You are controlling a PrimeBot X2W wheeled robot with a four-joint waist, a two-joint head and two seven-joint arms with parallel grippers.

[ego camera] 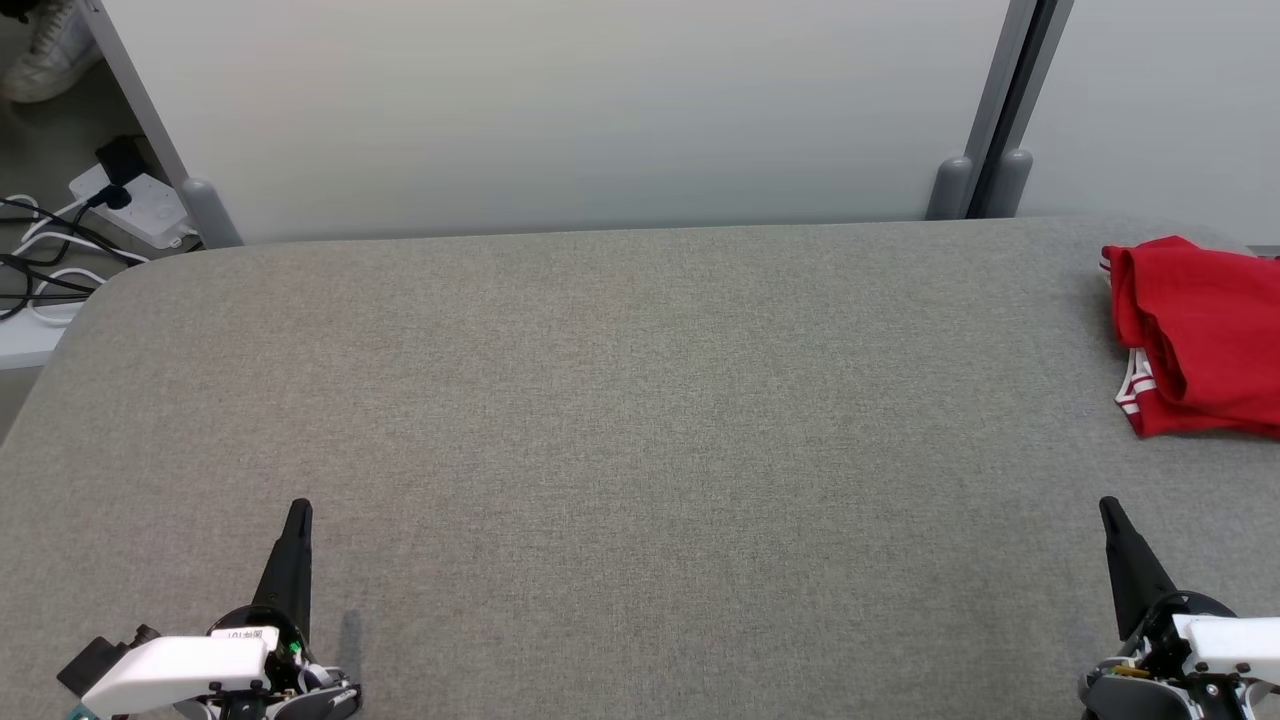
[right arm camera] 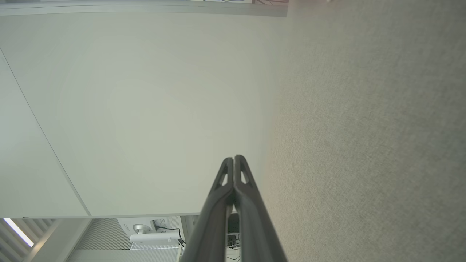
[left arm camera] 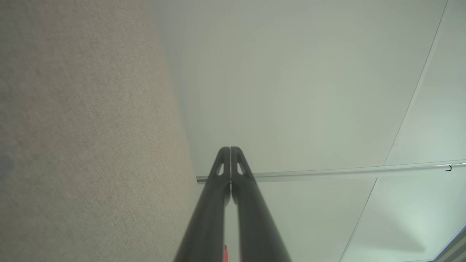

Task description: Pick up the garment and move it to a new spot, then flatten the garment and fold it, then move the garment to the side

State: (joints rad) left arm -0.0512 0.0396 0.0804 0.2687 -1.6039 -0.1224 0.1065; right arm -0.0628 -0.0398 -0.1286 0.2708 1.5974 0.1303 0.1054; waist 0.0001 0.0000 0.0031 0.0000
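Observation:
The garment [ego camera: 1205,335] is red with white-striped trim and lies folded at the far right edge of the grey fabric-covered table [ego camera: 620,400], partly cut off by the frame. My left gripper [ego camera: 299,510] rests at the lower left, shut and empty, far from the garment. At the lower right my right gripper [ego camera: 1107,507] is also shut and empty, a short way in front of the garment. Both wrist views show the fingers pressed together: the left gripper [left arm camera: 230,149] and the right gripper [right arm camera: 233,158], each with the table surface to one side and pale panels beyond.
Pale partition panels [ego camera: 560,110] stand behind the table, with grey posts [ego camera: 985,185] at the back right. A power strip and cables [ego camera: 120,205] lie on the floor at the back left, near a white shoe [ego camera: 45,55].

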